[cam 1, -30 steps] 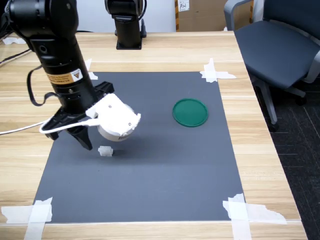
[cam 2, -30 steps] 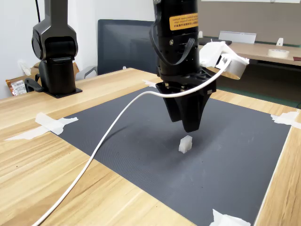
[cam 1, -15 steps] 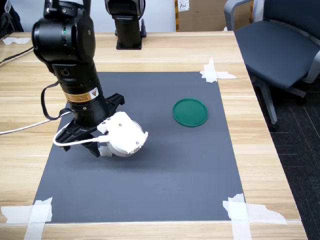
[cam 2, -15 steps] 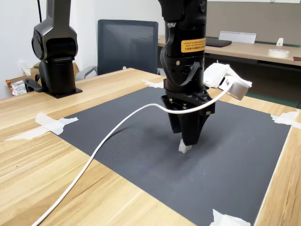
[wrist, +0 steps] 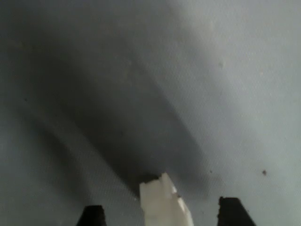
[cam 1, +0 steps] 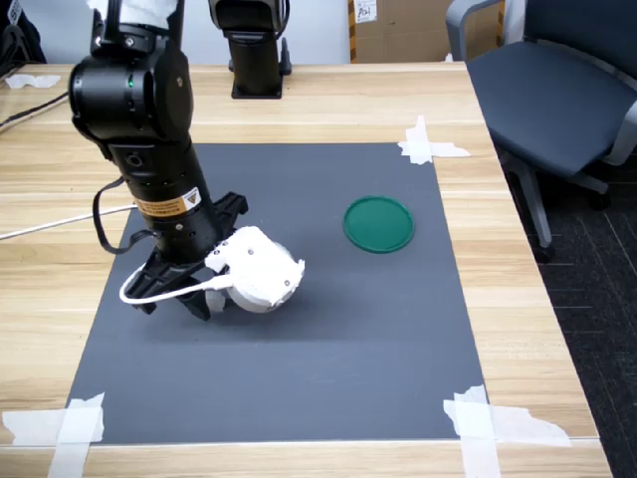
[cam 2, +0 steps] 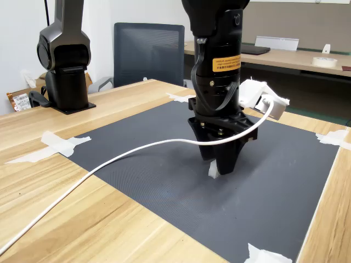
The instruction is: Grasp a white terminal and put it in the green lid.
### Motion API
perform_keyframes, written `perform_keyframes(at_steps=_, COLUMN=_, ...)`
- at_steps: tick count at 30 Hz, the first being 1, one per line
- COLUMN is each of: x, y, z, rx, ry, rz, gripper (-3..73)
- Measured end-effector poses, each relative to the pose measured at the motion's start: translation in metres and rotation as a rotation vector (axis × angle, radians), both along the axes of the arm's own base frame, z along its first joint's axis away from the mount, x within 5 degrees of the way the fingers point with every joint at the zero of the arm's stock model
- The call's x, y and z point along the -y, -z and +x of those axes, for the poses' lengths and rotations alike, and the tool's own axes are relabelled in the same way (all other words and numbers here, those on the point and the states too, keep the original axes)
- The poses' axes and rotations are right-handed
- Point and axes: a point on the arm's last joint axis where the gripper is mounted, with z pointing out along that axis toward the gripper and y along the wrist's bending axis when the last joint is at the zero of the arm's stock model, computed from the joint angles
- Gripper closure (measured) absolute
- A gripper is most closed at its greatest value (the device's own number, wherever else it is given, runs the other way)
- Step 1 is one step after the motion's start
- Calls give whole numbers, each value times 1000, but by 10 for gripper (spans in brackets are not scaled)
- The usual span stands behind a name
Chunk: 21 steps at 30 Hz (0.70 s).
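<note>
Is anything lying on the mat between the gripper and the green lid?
No. In the first exterior view, the stretch of dark mat between the gripper and the green lid is bare, apart from the arm's own white camera housing.

A light wooden table (cam 1: 328, 100) carried a dark grey mat (cam 1: 328, 368), taped at its corners with white tape strips (cam 1: 428, 144). The green lid (cam 1: 379, 223) lay on the mat right of centre in the first exterior view. A white cable (cam 2: 82, 178) crossed the table at lower left in the second exterior view.
</note>
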Motion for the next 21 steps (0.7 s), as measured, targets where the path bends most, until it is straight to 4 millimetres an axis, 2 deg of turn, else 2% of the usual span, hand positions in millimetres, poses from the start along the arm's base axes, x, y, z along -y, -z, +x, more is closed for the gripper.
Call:
perform_keyframes(at_steps=11, x=0, y=1, z=1, rx=5, ry=7, rz=1, gripper=233)
perform_keyframes(at_steps=17, x=4, y=12, z=2, rx=-24, ry=11, rz=-41, gripper=234)
perform_keyframes(at_steps=21, x=5, y=12, z=2, rx=-25, ry=12, rz=-47, gripper=234)
